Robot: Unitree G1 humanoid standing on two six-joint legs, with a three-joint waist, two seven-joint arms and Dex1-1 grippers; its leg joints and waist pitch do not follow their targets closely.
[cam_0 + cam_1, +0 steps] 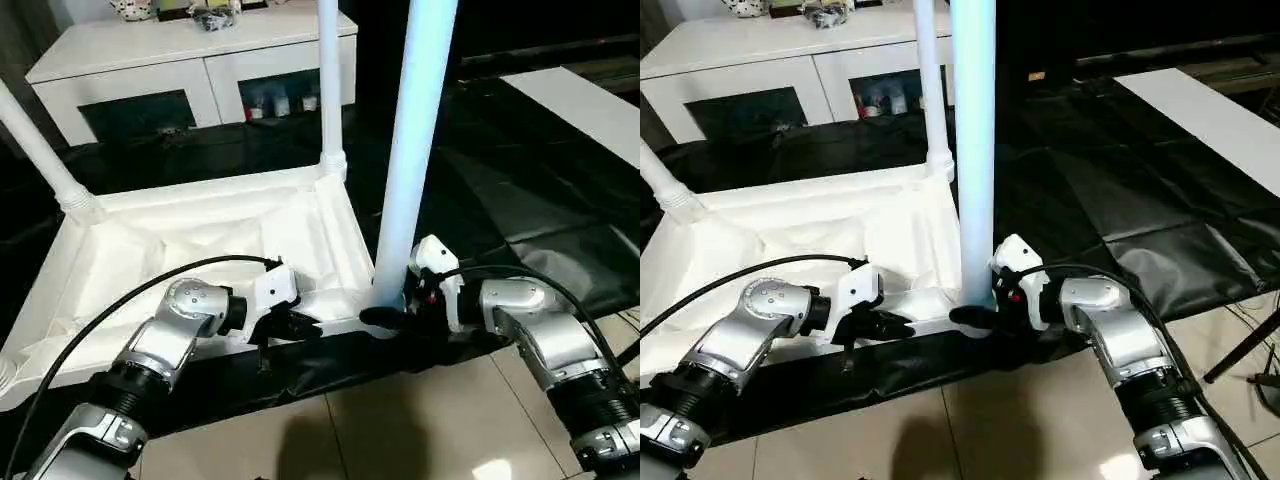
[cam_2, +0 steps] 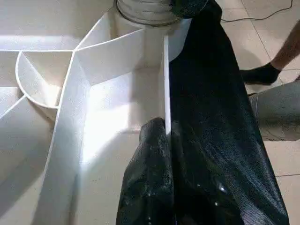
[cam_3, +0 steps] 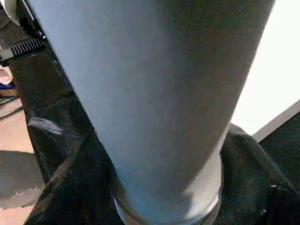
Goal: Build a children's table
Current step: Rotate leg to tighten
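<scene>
The white tabletop (image 1: pixel 200 240) lies upside down on the black-covered work table. A leg stands in the far right socket (image 1: pixel 329 80), and another rises from the far left corner (image 1: pixel 40 150). A third leg (image 1: pixel 415 150) stands upright in the near right corner socket. My right gripper (image 1: pixel 385 314) is at this leg's base, with a black finger on each side of it, shut on it. The right wrist view has the leg (image 3: pixel 154 93) close up between those fingers. My left gripper (image 1: pixel 295 326) is shut on the tabletop's near rim (image 2: pixel 166 112), left of that corner.
A white cabinet (image 1: pixel 190 60) with dark glass doors stands behind the table. The black cover (image 1: pixel 500 200) drapes over the table's near edge to the tiled floor (image 1: pixel 420 420). A white board (image 1: pixel 590 110) lies at the far right. A person's socked foot (image 2: pixel 260 75) is on the floor.
</scene>
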